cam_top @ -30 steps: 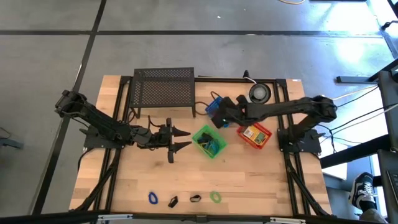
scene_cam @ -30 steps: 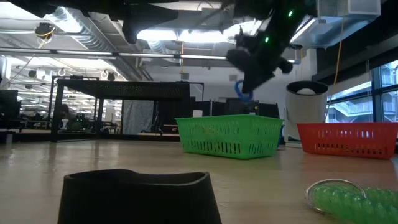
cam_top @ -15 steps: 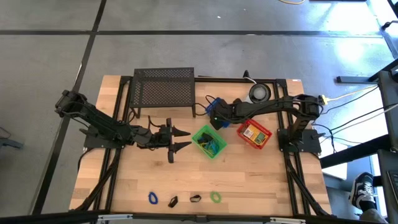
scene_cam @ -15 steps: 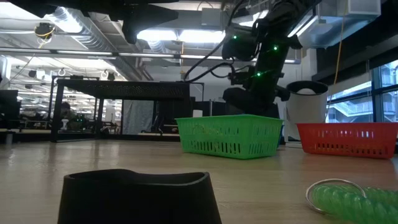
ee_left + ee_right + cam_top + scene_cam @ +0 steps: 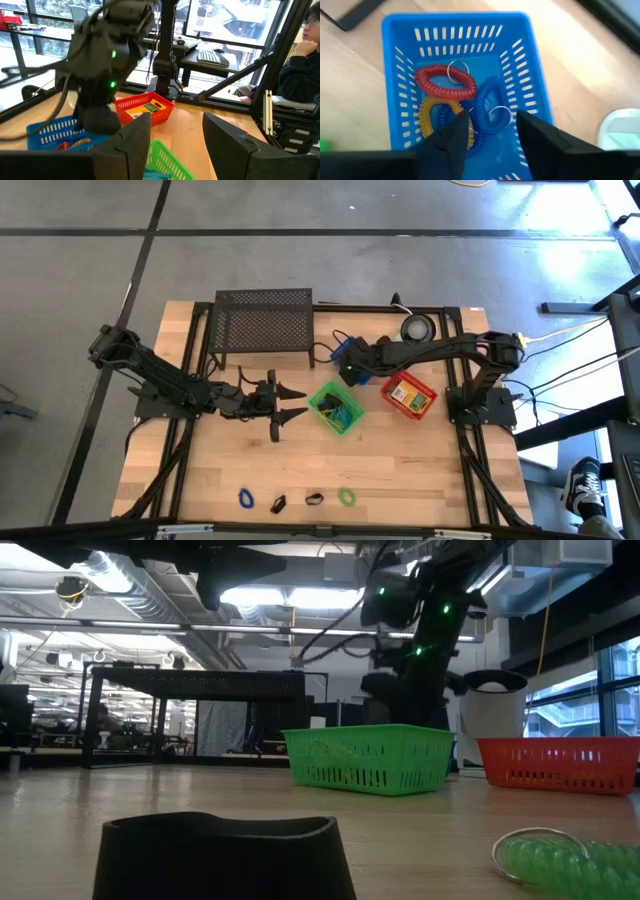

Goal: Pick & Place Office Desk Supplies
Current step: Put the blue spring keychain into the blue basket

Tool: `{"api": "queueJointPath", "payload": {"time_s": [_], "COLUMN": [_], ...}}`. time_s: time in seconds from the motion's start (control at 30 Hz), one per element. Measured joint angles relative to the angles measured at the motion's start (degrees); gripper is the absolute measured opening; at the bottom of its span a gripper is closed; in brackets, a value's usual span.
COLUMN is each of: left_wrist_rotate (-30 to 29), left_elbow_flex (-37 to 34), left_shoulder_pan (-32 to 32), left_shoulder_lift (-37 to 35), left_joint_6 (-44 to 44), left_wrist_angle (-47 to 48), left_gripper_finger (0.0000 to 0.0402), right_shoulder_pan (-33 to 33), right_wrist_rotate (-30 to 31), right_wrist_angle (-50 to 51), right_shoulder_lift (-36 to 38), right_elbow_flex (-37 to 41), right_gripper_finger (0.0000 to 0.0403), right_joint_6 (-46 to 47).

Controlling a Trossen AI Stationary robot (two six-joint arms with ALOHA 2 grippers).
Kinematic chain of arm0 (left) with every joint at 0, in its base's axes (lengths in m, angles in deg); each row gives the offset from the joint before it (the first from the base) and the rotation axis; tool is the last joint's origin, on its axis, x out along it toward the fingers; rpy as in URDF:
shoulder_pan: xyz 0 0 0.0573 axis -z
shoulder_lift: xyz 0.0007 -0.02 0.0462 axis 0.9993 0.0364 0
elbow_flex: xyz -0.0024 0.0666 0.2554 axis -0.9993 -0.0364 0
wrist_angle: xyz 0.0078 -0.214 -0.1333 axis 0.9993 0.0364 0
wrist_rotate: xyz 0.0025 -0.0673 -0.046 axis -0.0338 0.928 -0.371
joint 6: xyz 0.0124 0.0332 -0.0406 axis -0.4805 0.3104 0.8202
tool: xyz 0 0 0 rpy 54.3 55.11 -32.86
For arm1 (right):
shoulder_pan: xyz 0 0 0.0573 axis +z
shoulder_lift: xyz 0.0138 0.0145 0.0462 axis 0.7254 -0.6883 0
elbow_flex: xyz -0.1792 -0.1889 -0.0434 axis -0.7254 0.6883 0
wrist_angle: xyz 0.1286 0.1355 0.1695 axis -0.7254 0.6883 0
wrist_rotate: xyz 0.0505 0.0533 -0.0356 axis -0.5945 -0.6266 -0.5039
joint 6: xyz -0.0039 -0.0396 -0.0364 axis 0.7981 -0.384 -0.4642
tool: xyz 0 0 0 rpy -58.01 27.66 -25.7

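Right gripper (image 5: pixel 490 132) hovered over the blue basket (image 5: pixel 395 75), fingers apart and empty; blue coil (image 5: pixel 492 107) lay inside beside the red coil (image 5: pixel 445 82) and yellow coil (image 5: pixel 432 117). Left gripper (image 5: pixel 290 403) waited beside the green basket (image 5: pixel 322 398), fingers apart. Coils looked light, springy and snag-prone, so best pinched across one side of the loop.

One camera hangs above and looks straight down on the whole worktop (image 5: pixel 300 460) and both arms. A second sits at worktop height and looks level across it into the room, close behind a green coil (image 5: pixel 560 852). The left wrist camera faces across to the red basket (image 5: pixel 145 107). The right wrist camera looks down, close, into the blue basket (image 5: pixel 520 60). Three views share the green basket (image 5: pixel 336 407).
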Motion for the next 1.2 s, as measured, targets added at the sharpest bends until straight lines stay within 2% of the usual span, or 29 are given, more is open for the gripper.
{"api": "queueJointPath", "payload": {"time_s": [0.1,0.27,0.4,0.47,0.6,0.77,0.83,0.93,1.03,1.2], "left_wrist_rotate": [0.02,0.82,10.02,15.9,22.68,32.78,34.72,33.14,28.18,22.56], "left_elbow_flex": [0.0,0.0,0.0,0.0,0.0,0.0,0.0,0.0,0.0,0.0], "left_shoulder_pan": [0.0,0.0,0.53,1.81,6.03,12.73,15.83,20.39,24.08,26.49], "left_shoulder_lift": [0.0,-0.01,-0.02,-0.01,0.0,0.0,-0.02,-0.02,0.01,2.16], "left_joint_6": [0.0,0.01,2.88,5.78,11.01,22.79,27.39,31.66,32.68,33.59], "left_wrist_angle": [0.15,4.62,13.77,20.11,28.91,32.83,32.97,33.45,36.78,38.2], "left_gripper_finger": [0.0175,0.0174,0.0173,0.0174,0.0175,0.017,0.0164,0.0155,0.0145,0.0139], "right_shoulder_pan": [0.32,2.59,8.54,12.77,21.25,29.96,32.43,34.92,36.39,37.4], "right_wrist_rotate": [-0.36,-6.4,-8.06,-6.49,-0.6,8.39,11.46,14.67,16.0,16.76], "right_wrist_angle": [2.01,3.06,2.79,3.03,2.34,1.99,2.01,2.0,1.99,1.98], "right_shoulder_lift": [3.7,11.27,15.05,15.68,15.62,14.36,13.73,12.79,11.94,10.74], "right_elbow_flex": [-0.02,-0.08,-0.09,-0.09,-0.09,-0.07,-0.07,-0.07,-0.07,-0.07], "right_gripper_finger": [0.0186,0.0189,0.0178,0.0172,0.0161,0.0152,0.0149,0.0148,0.0148,0.0147], "right_joint_6": [-0.3,2.8,3.39,3.39,3.54,7.21,7.73,9.15,10.38,12.97]}}
